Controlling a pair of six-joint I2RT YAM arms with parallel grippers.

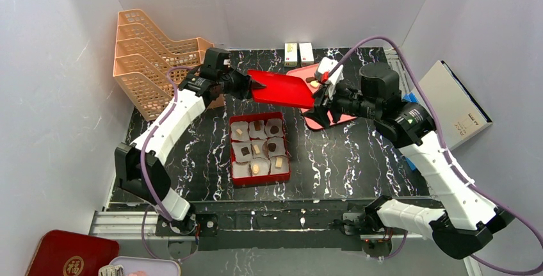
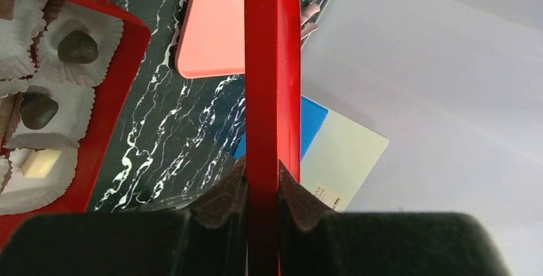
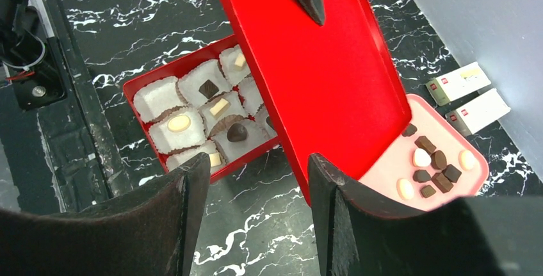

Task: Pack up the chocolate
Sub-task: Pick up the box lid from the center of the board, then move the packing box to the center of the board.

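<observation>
Left fingers point(image 2: 221, 199) clamping lid point(image 2: 272, 64) by one edge, holding it aloft over desk point(image 1: 358, 161). Right fingers point(image 3: 186, 205) standing apart, facing lid's opposite edge; lid's long axis running between arms. Chocolate point(image 3: 237, 132) sitting in box point(image 2: 121, 97) beneath; more on tray point(image 3: 384, 167).

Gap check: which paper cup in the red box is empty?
The white crinkled cup in the red rectangular box's near-left corner, beside the pale oval chocolate; others are filled.

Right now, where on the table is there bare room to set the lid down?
Bare marble lies right of the red box, up to the right arm, and left of it, up to the left arm. The back is crowded: rack, raised lid, pink tray, cartons.
</observation>
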